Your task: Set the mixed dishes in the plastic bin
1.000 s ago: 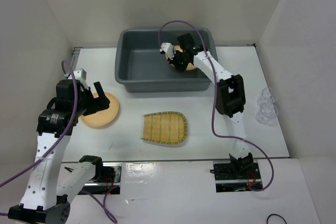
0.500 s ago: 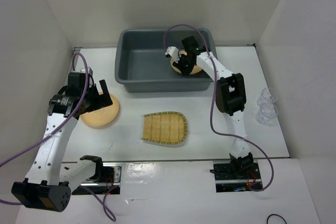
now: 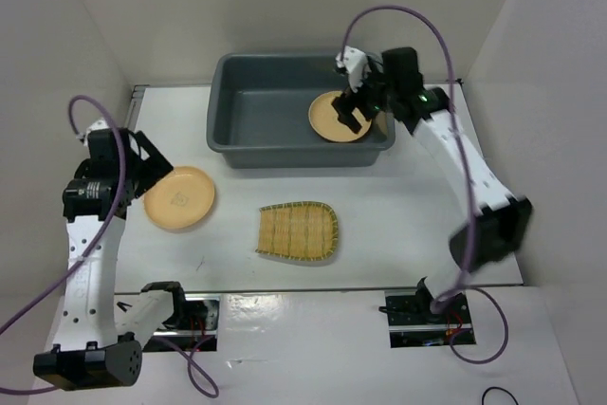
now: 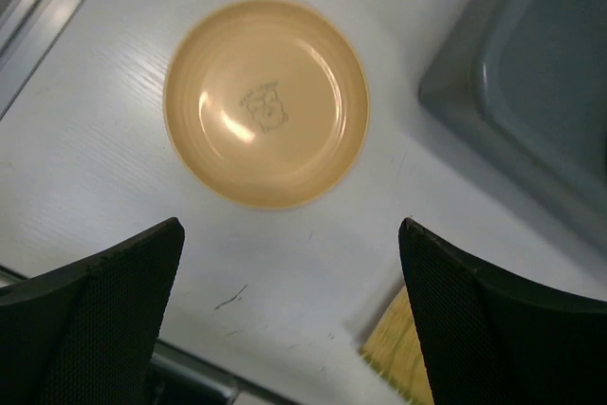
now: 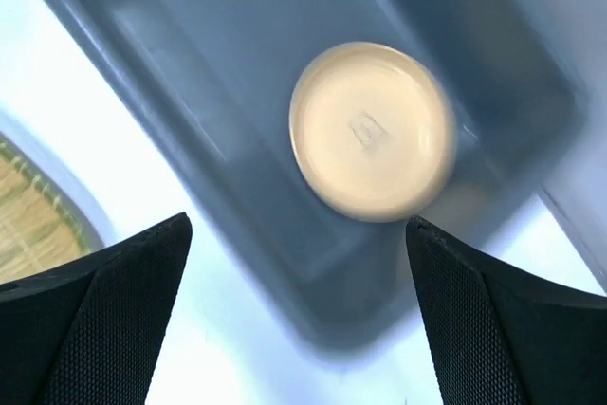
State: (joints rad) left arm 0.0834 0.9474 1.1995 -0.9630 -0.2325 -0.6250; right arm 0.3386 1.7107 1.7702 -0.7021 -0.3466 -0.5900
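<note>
Tray (image 3: 297, 231) sits nearest on the surface, second plate (image 3: 179, 198) left of it, under my wide-open left claw (image 4: 289, 230). Farther back, the other plate (image 3: 339, 119) lies in the bin (image 3: 285, 152) below my open right claw (image 5: 299, 223). Worry: that shallow rim might slip my pinch.

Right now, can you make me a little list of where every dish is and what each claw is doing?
bin: grey, far side of table
plate in bin: lying flat, right end
plate on table: left side, outside bin
tray: on table, in front of bin
left claw: open, above plate on table, holding nothing
right claw: open, above plate in bin, holding nothing
seen outside bin: plate on table, tray
</note>
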